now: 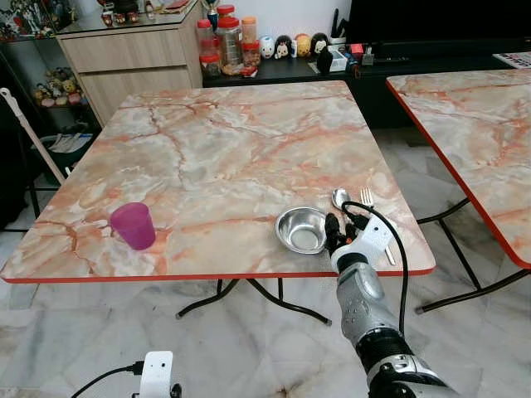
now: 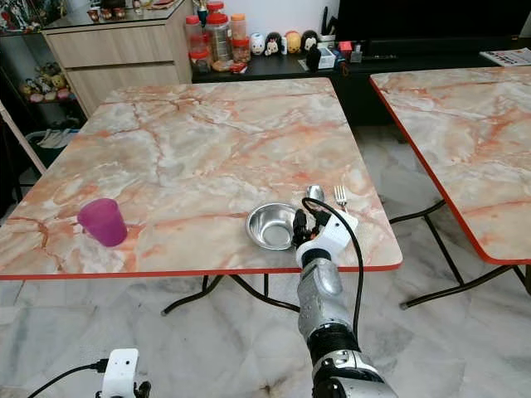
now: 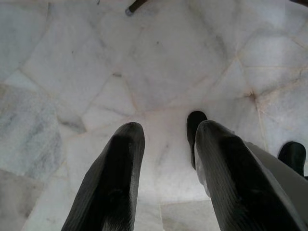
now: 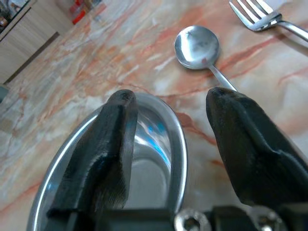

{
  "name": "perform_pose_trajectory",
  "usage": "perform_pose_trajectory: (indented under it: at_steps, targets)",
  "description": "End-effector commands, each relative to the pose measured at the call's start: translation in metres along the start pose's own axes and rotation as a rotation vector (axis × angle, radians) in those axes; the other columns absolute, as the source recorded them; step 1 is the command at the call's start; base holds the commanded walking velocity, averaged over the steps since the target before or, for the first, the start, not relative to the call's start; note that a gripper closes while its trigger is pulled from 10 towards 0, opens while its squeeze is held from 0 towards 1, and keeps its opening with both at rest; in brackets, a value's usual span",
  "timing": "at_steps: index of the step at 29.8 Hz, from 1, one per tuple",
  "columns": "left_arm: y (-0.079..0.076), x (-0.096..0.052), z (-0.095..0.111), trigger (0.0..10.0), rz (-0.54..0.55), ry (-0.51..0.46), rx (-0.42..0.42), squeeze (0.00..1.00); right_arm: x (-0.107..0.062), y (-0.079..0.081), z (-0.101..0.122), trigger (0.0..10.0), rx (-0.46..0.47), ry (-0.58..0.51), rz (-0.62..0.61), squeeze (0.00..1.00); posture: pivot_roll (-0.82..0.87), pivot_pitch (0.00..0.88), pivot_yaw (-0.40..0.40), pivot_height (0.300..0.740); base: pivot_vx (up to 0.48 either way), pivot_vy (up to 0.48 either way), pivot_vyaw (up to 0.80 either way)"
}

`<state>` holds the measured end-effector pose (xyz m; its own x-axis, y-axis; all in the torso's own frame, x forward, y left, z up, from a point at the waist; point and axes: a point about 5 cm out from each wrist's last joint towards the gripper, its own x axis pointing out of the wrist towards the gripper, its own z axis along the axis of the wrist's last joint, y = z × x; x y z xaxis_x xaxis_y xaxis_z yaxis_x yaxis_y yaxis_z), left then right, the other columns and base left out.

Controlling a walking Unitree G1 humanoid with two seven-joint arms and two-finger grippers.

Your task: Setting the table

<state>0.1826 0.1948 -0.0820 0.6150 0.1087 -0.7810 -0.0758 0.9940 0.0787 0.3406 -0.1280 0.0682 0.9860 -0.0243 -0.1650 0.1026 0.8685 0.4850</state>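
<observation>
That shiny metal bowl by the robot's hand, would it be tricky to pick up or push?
The bowl looks like thin polished steel, so probably light, stiff and slippery. On the smooth marble table it would likely slide, not tip, being low and wide. The right gripper straddles its rim, open.

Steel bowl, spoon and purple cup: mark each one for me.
steel bowl (image 1: pixel 301 230), left eye view, inner base.
spoon (image 4: pixel 196 46), right wrist view, middle of its bowl.
purple cup (image 1: pixel 133 225), left eye view, outer side wall.

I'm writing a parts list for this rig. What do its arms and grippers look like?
The right arm is silver with a black wrist joint, a white block and a looping black cable. The right gripper and left gripper each have two long, rounded black fingers.
</observation>
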Motion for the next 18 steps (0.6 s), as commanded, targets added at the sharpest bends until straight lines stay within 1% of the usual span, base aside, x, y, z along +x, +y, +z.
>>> perform_pose_trajectory:
  at_steps: [1, 3, 10, 11, 12, 13, 14, 15, 18]
  targets:
    - [0.004, 0.0002, 0.0004, 10.0, 0.005, 0.007, 0.006, 0.0, 0.0029, 0.0062, 0.0045, 0.0, 0.004, -0.015, 0.013, 0.0, 0.09, 0.0, 0.063, 0.74, 0.0, 0.0, 0.0]
    - [0.0037, 0.0004, -0.0001, 10.0, 0.005, 0.019, 0.018, 0.0, 0.0031, 0.006, 0.0053, 0.0, 0.002, -0.017, 0.005, 0.0, 0.09, 0.0, 0.063, 0.74, 0.0, 0.0, 0.0]
    - [0.0031, 0.0012, 0.0036, 10.0, -0.003, 0.012, 0.003, 0.0, 0.0056, 0.0113, 0.0093, 0.0, -0.009, -0.018, 0.003, 0.0, 0.09, 0.0, 0.065, 0.74, 0.0, 0.0, 0.0]
    - [0.003, 0.0013, 0.004, 10.0, -0.004, 0.012, 0.003, 0.0, 0.006, 0.0121, 0.0088, 0.2, -0.013, -0.011, 0.004, 0.0, 0.08, 0.0, 0.065, 0.74, 0.0, 0.0, 0.0]
    - [0.003, 0.0014, 0.0041, 10.0, -0.005, 0.013, 0.003, 0.0, 0.0063, 0.0126, 0.0082, 3.3, -0.016, -0.005, 0.003, 0.0, 0.09, 0.0, 0.065, 0.74, 0.0, 0.0, 0.0]
    - [0.0031, 0.0014, 0.004, 10.0, -0.005, 0.014, 0.004, 0.0, 0.0065, 0.0126, 0.0076, 7.3, -0.018, 0.001, -0.002, 0.0, 0.09, 0.0, 0.065, 0.74, 0.0, 0.0, 0.0]
    - [0.0032, 0.0014, 0.004, 10.0, -0.006, 0.015, 0.006, 0.0, 0.0066, 0.0125, 0.0069, 9.1, -0.02, 0.008, -0.01, 0.0, 0.09, 0.0, 0.065, 0.74, 0.0, 0.0, 0.0]
    - [0.0032, 0.0015, 0.0041, 10.0, -0.006, 0.015, 0.006, 0.0, 0.0067, 0.0128, 0.0067, 10.0, -0.02, 0.01, -0.009, 0.0, 0.09, 0.0, 0.065, 0.74, 0.0, 0.0, 0.0]
    - [0.0035, 0.0017, 0.005, 10.0, -0.007, 0.015, 0.009, 0.0, 0.0071, 0.0144, 0.0057, 10.0, -0.023, 0.017, -0.004, 0.0, 0.09, 0.0, 0.064, 0.74, 0.0, 0.0, 0.0]
